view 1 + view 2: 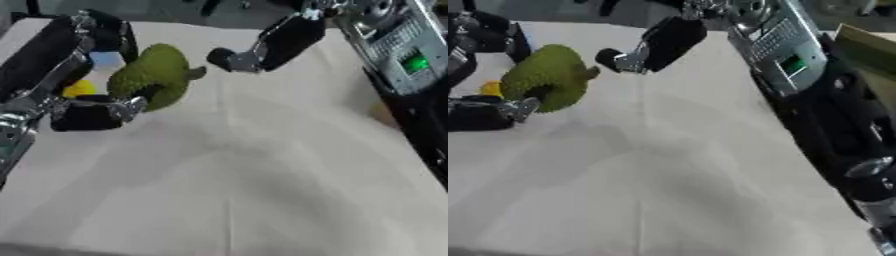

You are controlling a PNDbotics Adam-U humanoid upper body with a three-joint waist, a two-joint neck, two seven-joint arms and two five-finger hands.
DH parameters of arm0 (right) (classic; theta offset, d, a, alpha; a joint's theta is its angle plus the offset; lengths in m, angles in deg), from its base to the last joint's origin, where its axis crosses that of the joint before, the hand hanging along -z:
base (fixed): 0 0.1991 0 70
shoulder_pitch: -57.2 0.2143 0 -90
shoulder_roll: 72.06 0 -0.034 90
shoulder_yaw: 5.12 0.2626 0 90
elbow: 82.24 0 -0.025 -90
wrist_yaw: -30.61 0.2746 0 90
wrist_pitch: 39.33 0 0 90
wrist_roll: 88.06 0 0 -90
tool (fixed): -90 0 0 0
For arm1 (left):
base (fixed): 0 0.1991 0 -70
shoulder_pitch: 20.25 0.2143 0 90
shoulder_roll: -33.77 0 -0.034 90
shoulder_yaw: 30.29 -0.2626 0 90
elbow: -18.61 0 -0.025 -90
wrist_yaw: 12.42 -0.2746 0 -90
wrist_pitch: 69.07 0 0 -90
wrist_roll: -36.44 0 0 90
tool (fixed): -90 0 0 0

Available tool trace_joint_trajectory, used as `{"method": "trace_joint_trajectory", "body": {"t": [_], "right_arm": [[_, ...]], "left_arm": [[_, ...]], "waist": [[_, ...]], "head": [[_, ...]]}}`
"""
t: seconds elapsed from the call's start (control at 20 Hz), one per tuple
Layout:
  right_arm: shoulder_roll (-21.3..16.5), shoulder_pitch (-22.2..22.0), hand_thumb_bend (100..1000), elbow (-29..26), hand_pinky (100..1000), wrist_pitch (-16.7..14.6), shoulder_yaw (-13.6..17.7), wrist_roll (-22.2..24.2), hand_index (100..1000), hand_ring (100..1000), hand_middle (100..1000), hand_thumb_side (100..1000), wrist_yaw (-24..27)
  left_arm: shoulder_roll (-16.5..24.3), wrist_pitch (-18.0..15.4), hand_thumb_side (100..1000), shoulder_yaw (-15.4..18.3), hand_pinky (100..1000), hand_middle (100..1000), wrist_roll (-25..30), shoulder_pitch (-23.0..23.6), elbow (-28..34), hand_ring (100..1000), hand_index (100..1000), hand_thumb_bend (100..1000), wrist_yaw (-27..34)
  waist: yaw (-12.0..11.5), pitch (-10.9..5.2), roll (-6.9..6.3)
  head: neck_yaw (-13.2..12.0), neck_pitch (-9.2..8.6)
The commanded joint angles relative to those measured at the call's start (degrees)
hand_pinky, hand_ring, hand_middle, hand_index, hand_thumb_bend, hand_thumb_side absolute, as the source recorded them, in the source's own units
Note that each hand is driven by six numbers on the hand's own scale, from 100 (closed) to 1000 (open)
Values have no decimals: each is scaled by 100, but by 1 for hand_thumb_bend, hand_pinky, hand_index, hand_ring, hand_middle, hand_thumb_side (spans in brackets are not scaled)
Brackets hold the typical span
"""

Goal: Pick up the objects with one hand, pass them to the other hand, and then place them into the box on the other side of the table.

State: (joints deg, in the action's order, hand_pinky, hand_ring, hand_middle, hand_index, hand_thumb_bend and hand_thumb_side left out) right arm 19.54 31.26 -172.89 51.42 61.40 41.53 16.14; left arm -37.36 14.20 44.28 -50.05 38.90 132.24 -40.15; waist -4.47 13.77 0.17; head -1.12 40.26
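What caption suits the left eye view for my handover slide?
Left hand holds a bumpy green fruit while the right hand reaches toward it.

Left hand (487, 112) fingers curled round green bumpy fruit (549, 75); right hand (654, 47) near, apart

A desk (262, 190) covered with a pale, off-white cloth (667, 200) fills most of both views. The cloth shows soft creases, one of them a long fold running from the desk's near edge towards its far side. Beyond the desk's far edge lies a strip of dark grey floor (175, 12).
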Motion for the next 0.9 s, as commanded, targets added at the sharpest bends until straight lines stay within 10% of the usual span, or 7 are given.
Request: {"method": "trace_joint_trajectory", "body": {"t": [0.05,0.9], "right_arm": [[30,142,272,73,989,-37,-12,78,900,845,900,292,-90],[116,113,239,-132,987,191,44,82,918,835,915,303,328]], "left_arm": [[33,-4,100,30,568,425,-3,-107,97,482,452,100,-93],[-161,116,100,4,561,418,-294,-76,97,476,449,100,-206]], "waist": [[-14,-243,68],[12,-270,25]], "head": [[14,49],[52,93]]}}
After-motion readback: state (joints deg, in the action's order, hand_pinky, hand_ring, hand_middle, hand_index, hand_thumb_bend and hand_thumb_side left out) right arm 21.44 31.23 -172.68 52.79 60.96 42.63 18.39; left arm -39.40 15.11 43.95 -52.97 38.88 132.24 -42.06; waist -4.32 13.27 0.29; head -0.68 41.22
